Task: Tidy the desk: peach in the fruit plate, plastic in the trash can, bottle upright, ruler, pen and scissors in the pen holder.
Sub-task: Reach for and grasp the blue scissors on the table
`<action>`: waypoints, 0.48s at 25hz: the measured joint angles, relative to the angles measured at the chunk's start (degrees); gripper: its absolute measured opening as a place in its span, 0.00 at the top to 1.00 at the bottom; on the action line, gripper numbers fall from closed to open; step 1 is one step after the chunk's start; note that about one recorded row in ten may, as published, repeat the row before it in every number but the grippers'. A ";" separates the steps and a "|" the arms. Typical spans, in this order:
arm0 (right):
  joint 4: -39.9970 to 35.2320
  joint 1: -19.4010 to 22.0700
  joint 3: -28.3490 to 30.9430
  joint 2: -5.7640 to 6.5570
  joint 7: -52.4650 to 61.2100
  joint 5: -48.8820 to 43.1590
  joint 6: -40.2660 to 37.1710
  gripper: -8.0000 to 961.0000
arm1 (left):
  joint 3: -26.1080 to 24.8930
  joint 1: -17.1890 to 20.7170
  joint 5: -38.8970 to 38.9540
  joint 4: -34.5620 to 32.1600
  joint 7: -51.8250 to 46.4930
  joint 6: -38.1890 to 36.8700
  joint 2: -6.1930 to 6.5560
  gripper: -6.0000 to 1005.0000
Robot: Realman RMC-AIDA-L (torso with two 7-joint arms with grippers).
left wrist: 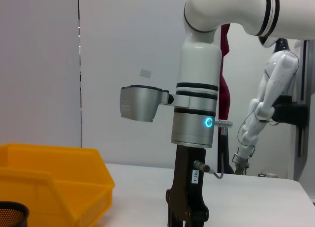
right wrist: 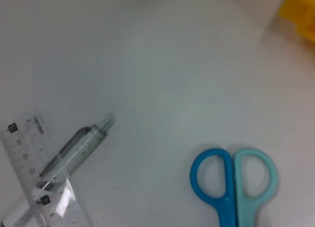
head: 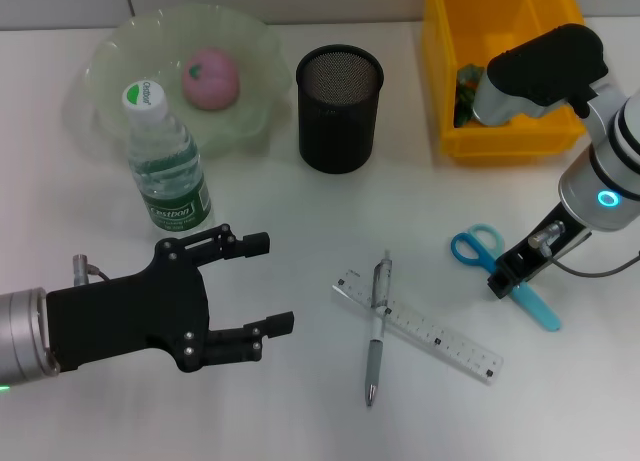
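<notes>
From the head camera, the scissors lie flat on the desk near the right edge, blue handles toward the pen holder, blades running under the right gripper, which hangs low right over them; whether its fingers are spread or closed cannot be told. The left gripper hovers with fingers spread wide, holding nothing, just beside the upright bottle. The peach sits in the plate, and the pen lies across the ruler. The left wrist camera shows the right arm standing beside the yellow bin, its fingertips cut off. The right wrist camera shows the handle loops close below. Scissors are light, stiff and thin, lying flush with a smooth top, so the best hold is probably across the blades just past the pivot.
</notes>
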State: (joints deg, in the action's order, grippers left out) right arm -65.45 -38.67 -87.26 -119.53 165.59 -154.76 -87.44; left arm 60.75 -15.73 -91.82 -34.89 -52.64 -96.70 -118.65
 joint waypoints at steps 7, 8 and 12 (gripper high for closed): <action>1.13 -0.39 -0.94 0.03 -0.08 0.11 0.38 0.60 | 0.05 0.08 -0.06 0.00 0.00 0.03 0.00 0.20; 1.13 -0.39 -0.94 0.03 -0.08 0.11 0.38 0.61 | 0.05 0.08 -0.06 0.00 0.00 0.03 0.00 0.20; 1.26 -0.47 -1.89 0.06 -0.16 0.10 0.58 0.68 | -0.11 0.26 -0.05 0.00 0.00 -0.03 0.08 0.20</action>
State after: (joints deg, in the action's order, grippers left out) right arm -64.19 -39.15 -89.16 -119.46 165.43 -154.66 -86.86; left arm 60.64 -15.47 -91.87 -34.89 -52.65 -96.73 -118.57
